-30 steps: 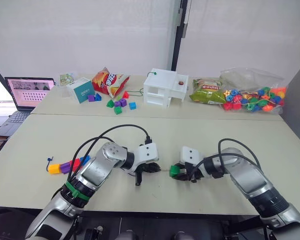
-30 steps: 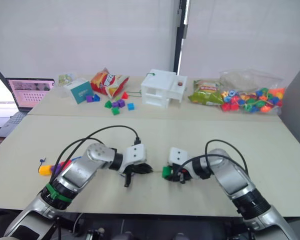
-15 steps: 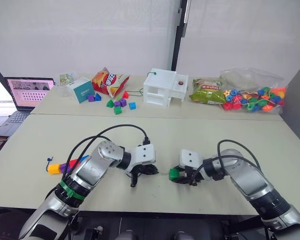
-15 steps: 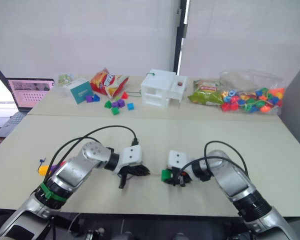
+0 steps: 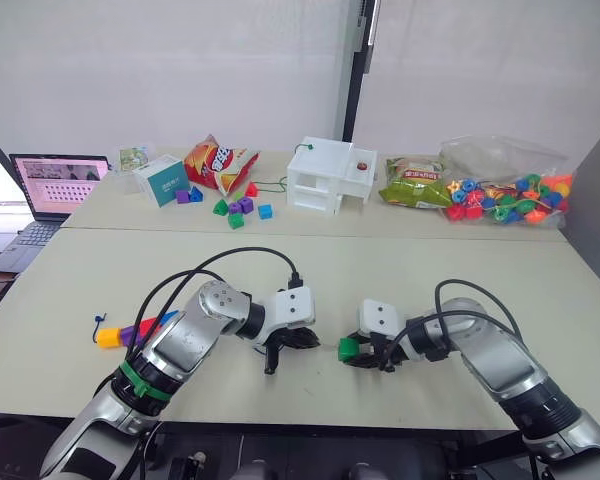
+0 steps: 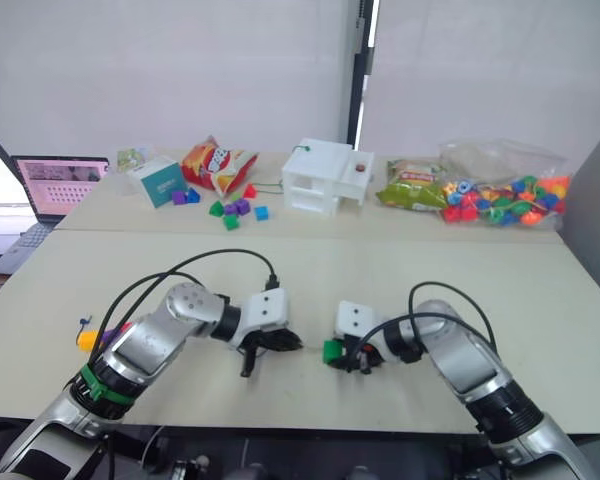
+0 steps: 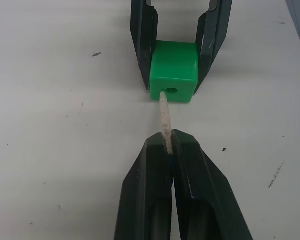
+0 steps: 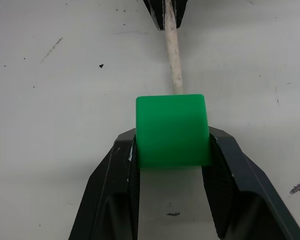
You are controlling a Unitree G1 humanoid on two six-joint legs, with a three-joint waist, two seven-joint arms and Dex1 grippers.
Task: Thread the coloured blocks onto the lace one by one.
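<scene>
My right gripper (image 8: 172, 146) is shut on a green block (image 8: 172, 130) that rests on the table near its front edge (image 5: 348, 348). Facing it, my left gripper (image 7: 166, 143) is shut on the lace's stiff pale tip (image 7: 164, 110). The tip's end sits at the hole (image 7: 170, 91) in the green block's near face. The two grippers stand close together, left gripper (image 5: 302, 339) to the left of right gripper (image 5: 355, 350). At the table's left, the yellow-orange block (image 5: 106, 337), purple block (image 5: 130, 333), red block (image 5: 152, 327) and blue block (image 5: 170, 319) lie in a row.
On the back table are a laptop (image 5: 52, 185), a teal box (image 5: 166, 180), a crisp bag (image 5: 218, 162), small loose blocks (image 5: 235, 208), a white box (image 5: 330, 176), a green snack bag (image 5: 415, 183) and a bag of beads (image 5: 508, 195). A black cable (image 5: 242, 256) loops over my left arm.
My left gripper drew back slightly to the left, then eased toward the green block again. My right gripper with the block shifted slightly nearer the front edge.
</scene>
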